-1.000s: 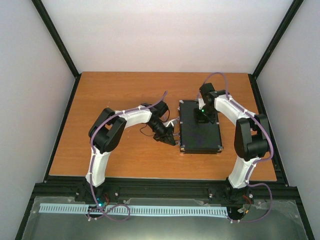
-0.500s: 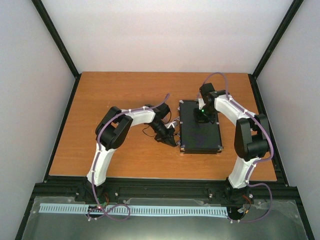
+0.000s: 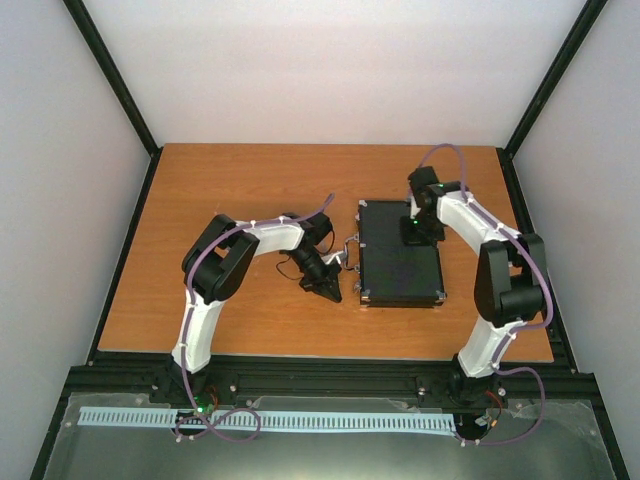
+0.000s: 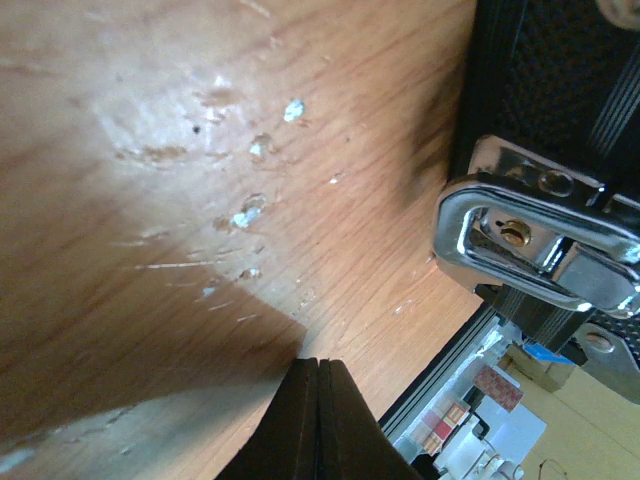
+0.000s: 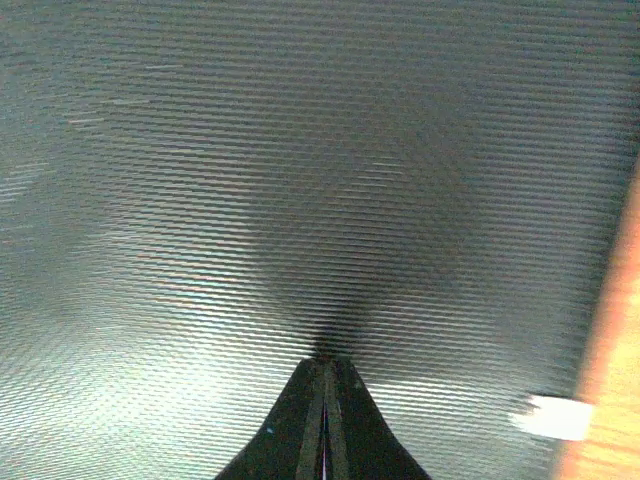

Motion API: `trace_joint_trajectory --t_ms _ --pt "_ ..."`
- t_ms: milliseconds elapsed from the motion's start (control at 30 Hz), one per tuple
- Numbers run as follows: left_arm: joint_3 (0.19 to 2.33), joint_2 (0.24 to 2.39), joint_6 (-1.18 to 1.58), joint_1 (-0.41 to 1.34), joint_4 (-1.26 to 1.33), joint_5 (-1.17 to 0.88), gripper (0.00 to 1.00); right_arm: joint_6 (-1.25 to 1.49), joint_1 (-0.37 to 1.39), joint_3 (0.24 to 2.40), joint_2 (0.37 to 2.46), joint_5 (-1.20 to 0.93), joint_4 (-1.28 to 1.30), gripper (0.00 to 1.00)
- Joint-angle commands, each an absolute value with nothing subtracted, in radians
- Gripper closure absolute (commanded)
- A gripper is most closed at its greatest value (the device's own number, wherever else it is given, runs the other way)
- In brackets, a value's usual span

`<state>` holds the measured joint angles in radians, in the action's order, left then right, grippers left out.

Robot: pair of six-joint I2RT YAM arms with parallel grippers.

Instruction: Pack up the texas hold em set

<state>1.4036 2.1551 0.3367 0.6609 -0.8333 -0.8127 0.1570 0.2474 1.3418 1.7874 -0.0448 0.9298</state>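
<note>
Table [image 3: 220,190], wooden, bearing the set; left gripper [image 4: 318,365], fingers pressed together with nothing between them, held low over bare wood just left of the case and near its handle; metal handle [image 4: 530,235], fixed on the case's left long edge, apart from that gripper; black briefcase [image 3: 400,270], laid flat and closed on the right-centre of the table; right gripper [image 5: 325,362], fingers pressed together, nothing pinched, tip placed at the textured lid toward its far right part, contact not certain.

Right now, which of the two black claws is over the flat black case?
The right gripper, shut above the flat black case; the left gripper hangs over wooden table beside it.
</note>
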Motion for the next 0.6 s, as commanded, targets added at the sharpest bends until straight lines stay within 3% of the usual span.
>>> trace_joint_trajectory --t_ms 0,233,567 --pt "1.422 2.142 0.334 0.655 -0.815 -0.797 0.99 0.195 0.135 1.296 1.708 0.143 0.938 0.97" --pt "1.485 2.183 0.357 0.655 -0.806 -0.796 0.99 0.206 0.014 1.231 1.667 0.186 0.932 0.97" --pt "1.552 2.218 0.408 0.65 -0.781 -0.787 0.99 0.227 -0.003 1.118 1.717 0.049 0.879 0.97"
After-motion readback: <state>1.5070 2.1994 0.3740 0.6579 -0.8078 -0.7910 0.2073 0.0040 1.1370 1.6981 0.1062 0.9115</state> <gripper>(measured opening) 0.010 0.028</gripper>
